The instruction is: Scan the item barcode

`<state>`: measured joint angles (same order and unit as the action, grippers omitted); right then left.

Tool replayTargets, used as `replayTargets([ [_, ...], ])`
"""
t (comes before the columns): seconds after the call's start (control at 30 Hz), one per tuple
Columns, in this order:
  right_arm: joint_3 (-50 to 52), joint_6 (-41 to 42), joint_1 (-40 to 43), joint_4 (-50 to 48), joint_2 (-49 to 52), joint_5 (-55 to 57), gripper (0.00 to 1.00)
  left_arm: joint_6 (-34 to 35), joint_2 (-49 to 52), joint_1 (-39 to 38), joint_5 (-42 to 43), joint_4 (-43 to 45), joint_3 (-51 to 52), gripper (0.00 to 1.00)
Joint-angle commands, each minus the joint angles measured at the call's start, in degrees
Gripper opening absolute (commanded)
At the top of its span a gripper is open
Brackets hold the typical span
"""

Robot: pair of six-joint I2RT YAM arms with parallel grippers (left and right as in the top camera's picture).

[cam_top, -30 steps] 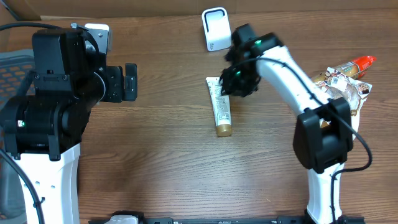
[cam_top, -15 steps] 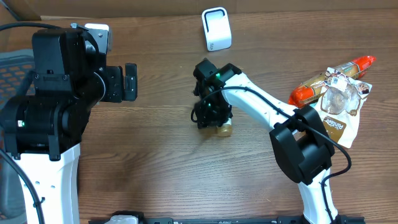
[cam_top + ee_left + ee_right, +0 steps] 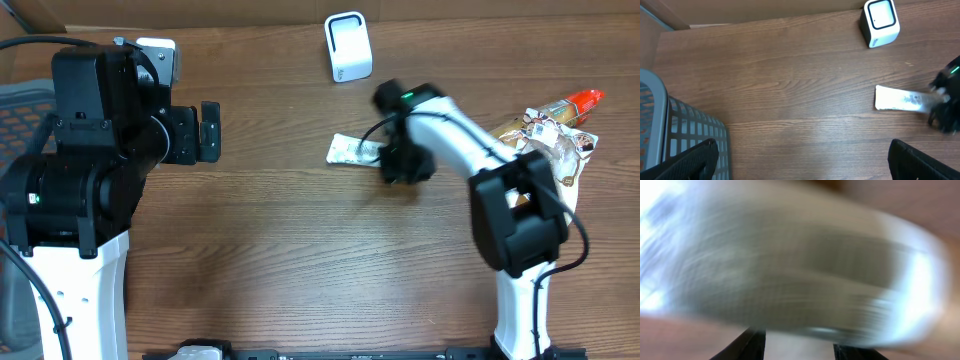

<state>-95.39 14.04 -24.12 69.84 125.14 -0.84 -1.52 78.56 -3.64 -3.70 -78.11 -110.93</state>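
Note:
The item is a white tube [image 3: 352,150] that lies crosswise over the table's middle, its flat crimped end to the left. My right gripper [image 3: 405,160] covers its other end and is still part open. In the right wrist view the tube [image 3: 790,265] is a blurred pale mass that fills the frame above the two dark fingers [image 3: 747,342]. The left wrist view shows the tube [image 3: 900,99] with the right gripper [image 3: 945,107] at its right end. A white scanner [image 3: 347,47] stands at the back, beyond the tube. My left gripper [image 3: 210,131] hangs open at the left, holding nothing.
A grey mesh basket [image 3: 670,125] stands at the far left. A heap of snack packets [image 3: 545,140] lies at the right edge. The scanner [image 3: 881,22] sits near the cardboard wall at the back.
The right gripper swung left over the tube, then back to the right. The tube lay lengthwise with its gold cap toward the front; now it points crosswise. The left arm has not moved.

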Motion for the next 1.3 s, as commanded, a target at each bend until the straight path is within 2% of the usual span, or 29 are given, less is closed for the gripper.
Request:
replayTargets([
  [0.0, -0.07, -3.89, 8.17, -5.73, -1.27, 0.48, 0.45, -0.66, 0.09, 0.24, 0.31, 0.02, -0.04, 1.0],
  [0.1, -1.2, -5.18, 11.63, -8.9, -1.27, -9.88, 0.48, -0.68, 0.09, 0.24, 0.31, 0.02, -0.04, 1.0],
  [0.27, -1.86, -5.11, 13.7, -12.44, -1.27, -29.68, 0.64, -0.66, 0.09, 0.24, 0.31, 0.02, -0.04, 1.0],
  [0.33, -1.86, -4.35, 13.46, -13.03, -1.27, -34.25, 0.72, -0.68, 0.09, 0.24, 0.31, 0.02, -0.04, 1.0],
  [0.43, -1.84, 2.21, 12.04, -13.05, -1.27, -32.85, 0.79, -0.68, 0.09, 0.24, 0.31, 0.02, -0.04, 1.0],
  [0.57, -1.57, 16.68, 9.22, -14.51, -1.27, -22.25, 0.81, -0.66, 0.09, 0.24, 0.31, 0.02, -0.04, 1.0],
  [0.73, 0.57, 28.2, 5.35, -20.72, -1.27, -12.22, 0.83, -0.66, 0.09, 0.24, 0.33, 0.02, -0.04, 1.0],
  [0.97, 4.74, 31.58, 2.64, -25.2, -1.27, -6.08, 0.59, -0.66, 0.09, 0.24, 0.31, 0.02, -0.04, 0.99],
  [1.0, 5.81, 31.47, 2.49, -25.49, -1.27, -5.05, 0.48, -0.68, 0.09, 0.24, 0.31, 0.02, -0.04, 1.0],
  [1.03, 6.25, 30.53, 2.47, -25.68, -1.27, -4.92, 0.42, -0.66, 0.09, 0.24, 0.31, 0.02, -0.04, 1.0],
  [1.2, 6.93, 19.5, 2.49, -25.16, -1.27, -7.06, 0.23, -0.66, 0.09, 0.24, 0.33, 0.02, -0.04, 0.99],
  [1.27, 6.58, 11.06, 2.49, -24.59, -1.29, -12.28, 0.21, -0.66, 0.09, 0.24, 0.31, 0.04, -0.04, 1.0],
])
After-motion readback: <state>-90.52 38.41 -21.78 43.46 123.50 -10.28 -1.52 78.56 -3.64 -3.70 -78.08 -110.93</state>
